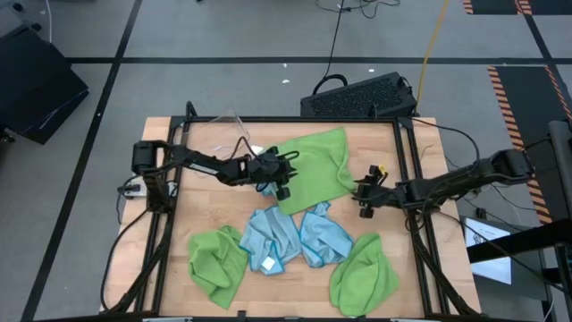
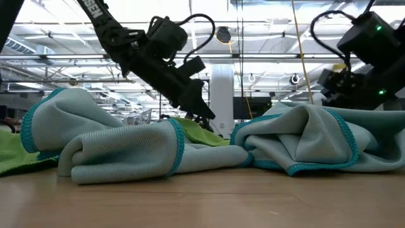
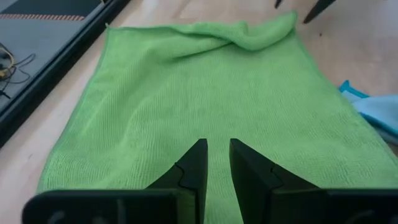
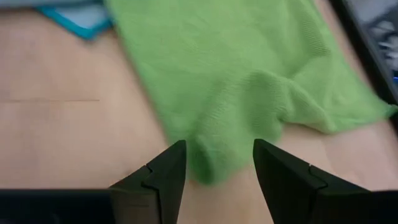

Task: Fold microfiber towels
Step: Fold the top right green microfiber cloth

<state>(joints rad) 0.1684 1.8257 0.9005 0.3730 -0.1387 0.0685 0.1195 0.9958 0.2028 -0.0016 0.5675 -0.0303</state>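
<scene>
— Left hand (image 1: 279, 179) reaches low over the spread green towel (image 1: 315, 165) mid-table, fingers nearly together, holding nothing.
— And the right hand (image 1: 365, 196)?
— It stretches to that towel's corner, fingers apart around it.

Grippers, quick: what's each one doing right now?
Left gripper: open a little, holding nothing, over the spread green towel.
Right gripper: open, empty, at that towel's bunched corner.
</scene>
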